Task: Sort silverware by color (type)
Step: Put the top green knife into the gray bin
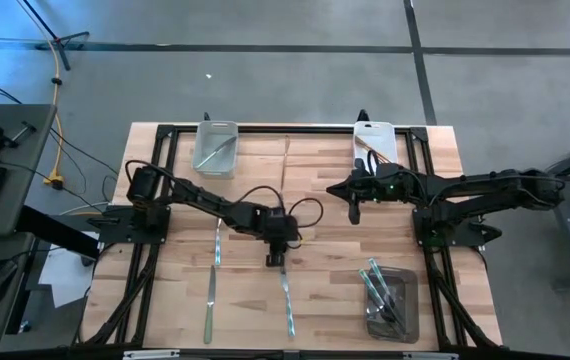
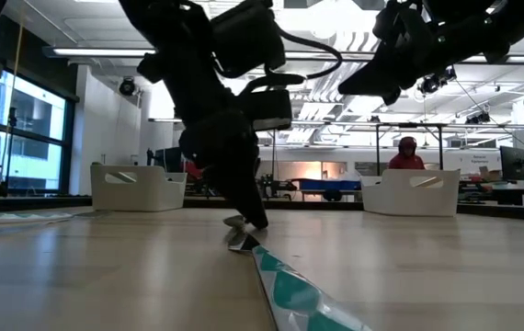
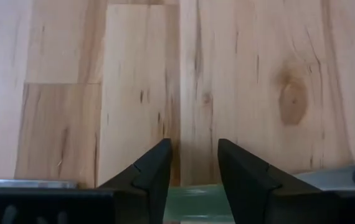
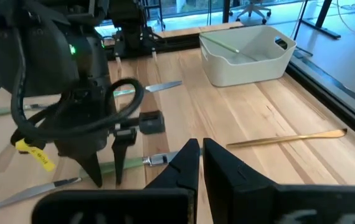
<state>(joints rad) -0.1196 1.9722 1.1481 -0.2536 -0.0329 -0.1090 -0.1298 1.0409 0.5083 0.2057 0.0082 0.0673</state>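
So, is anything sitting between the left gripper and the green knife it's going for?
Nothing visible. The left gripper is down at the table with its fingers straddling the green knife, only bare wood ahead of them. The right gripper hangs shut, well off to the side.

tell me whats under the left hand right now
A green knife lies on the table under the left hand, its fingers straddling the handle end. The arm covers that end; contact can't be seen.

Grey concrete floor (image 1: 295,80), tall windows (image 2: 23,129), ceiling lights (image 2: 106,52)
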